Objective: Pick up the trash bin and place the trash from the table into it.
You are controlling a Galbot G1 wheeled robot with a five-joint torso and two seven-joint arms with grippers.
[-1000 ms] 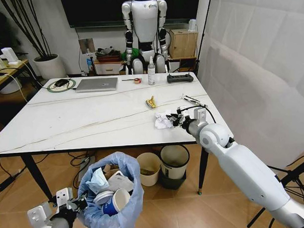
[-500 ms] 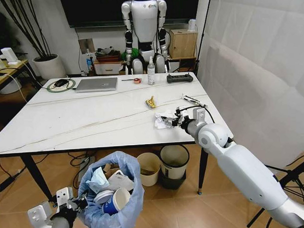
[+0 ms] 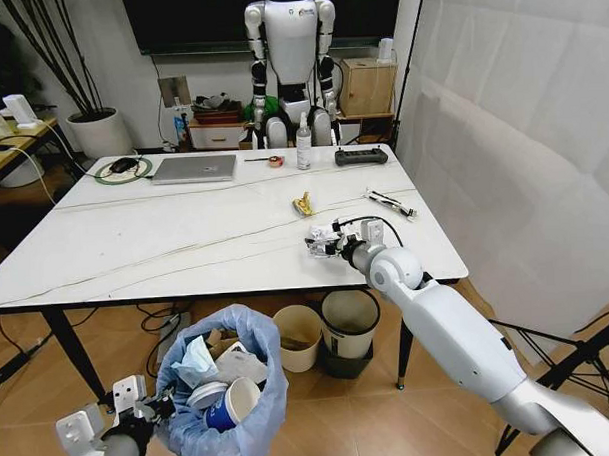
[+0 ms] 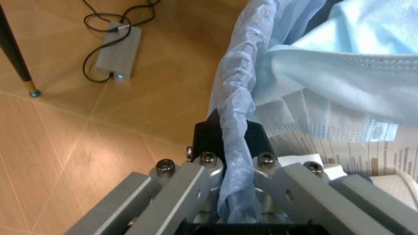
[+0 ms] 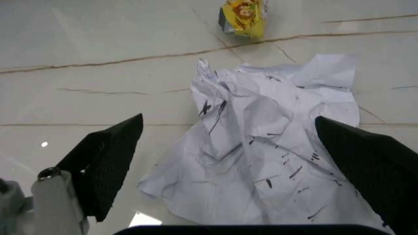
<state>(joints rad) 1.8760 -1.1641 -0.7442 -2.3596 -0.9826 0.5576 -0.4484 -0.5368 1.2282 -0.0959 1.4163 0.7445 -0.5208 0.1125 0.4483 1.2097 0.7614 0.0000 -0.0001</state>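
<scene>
Right gripper (image 5: 228,147) spread wide over crumpled white paper (image 3: 319,241) near the veined marble table's (image 3: 185,232) front edge | left gripper (image 4: 238,161) clamped on the bin's (image 3: 225,391) crinkly blue bag rim, low beside the table | yellow wrapper (image 3: 303,204) nearby

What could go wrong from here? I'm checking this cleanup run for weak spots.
The right end effector is open astride the crumpled white paper; the loose sheet may slip out or be only partly caught when the fingers close. The left end effector holds the trash bin by its thin bagged rim, which could slip or tear. The yellow snack wrapper could be overlooked.
</scene>
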